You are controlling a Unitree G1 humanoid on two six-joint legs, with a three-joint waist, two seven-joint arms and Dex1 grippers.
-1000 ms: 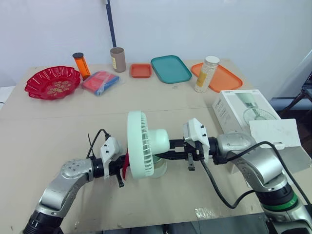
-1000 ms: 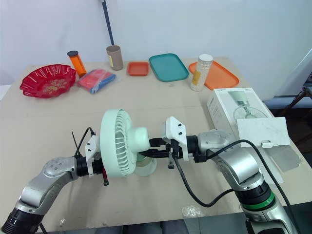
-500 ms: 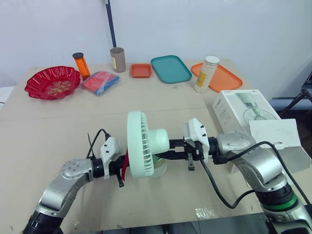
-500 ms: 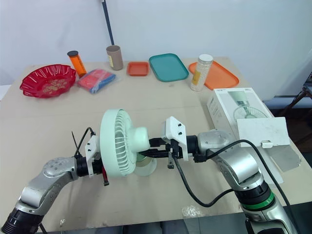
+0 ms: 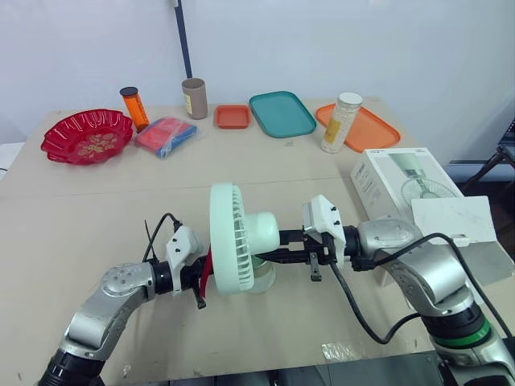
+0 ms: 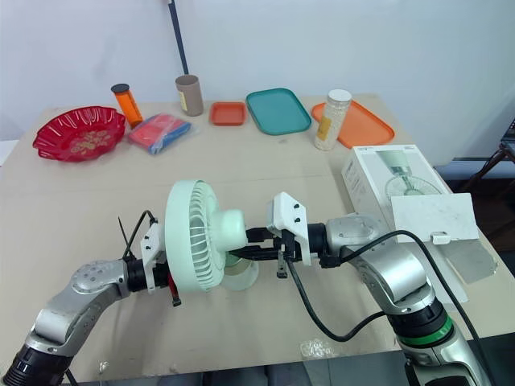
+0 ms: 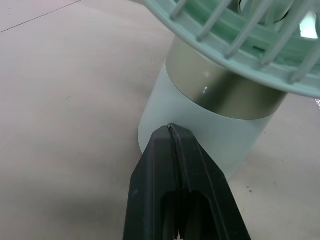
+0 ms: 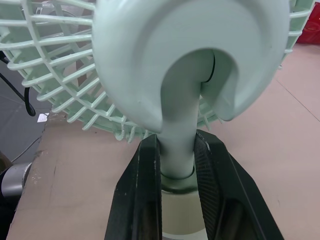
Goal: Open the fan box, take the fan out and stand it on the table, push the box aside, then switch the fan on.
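The fan stands upright on the table between my arms, and the open box lies well off to my right, so I judge that only the switching-on is left. My right gripper clamps the fan's neck, while my left gripper, fingers pressed together, touches its tip to the round base. The tan table carries a red dish, a teal tray and a jar along its far edge, below a plain pale wall.
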